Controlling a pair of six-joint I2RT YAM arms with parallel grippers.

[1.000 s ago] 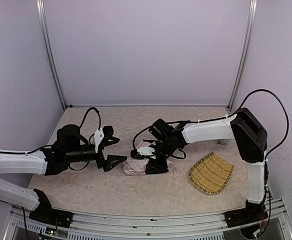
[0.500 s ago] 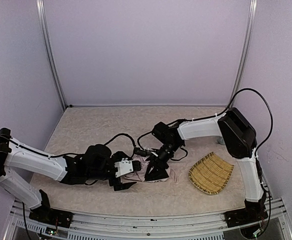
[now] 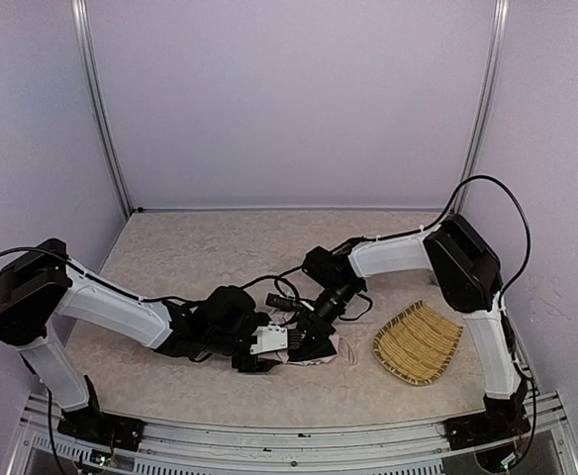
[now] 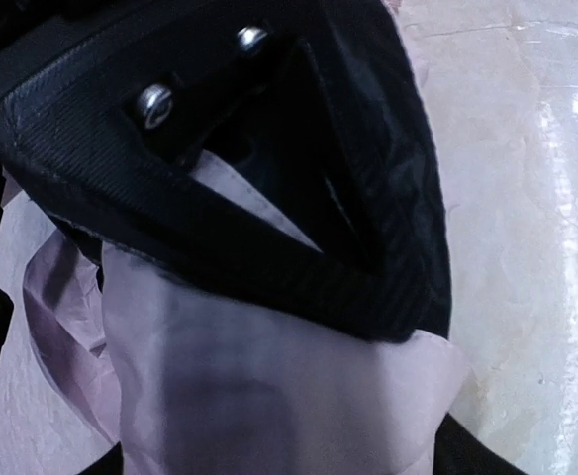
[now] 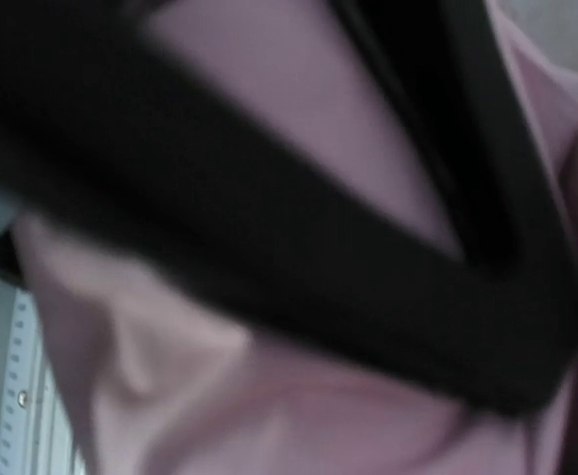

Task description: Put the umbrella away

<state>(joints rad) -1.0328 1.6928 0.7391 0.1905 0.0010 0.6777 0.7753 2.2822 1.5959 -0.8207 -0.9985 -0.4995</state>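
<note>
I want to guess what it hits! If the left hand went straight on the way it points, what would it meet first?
The umbrella: its pink cloth lies right at the fingers of the left hand. The right hand seems just behind it, though depth is unclear.

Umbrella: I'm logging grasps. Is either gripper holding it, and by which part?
The left gripper and right gripper both sit against the umbrella, on its bunched pink fabric. Whether either actually grips it cannot be told.
</note>
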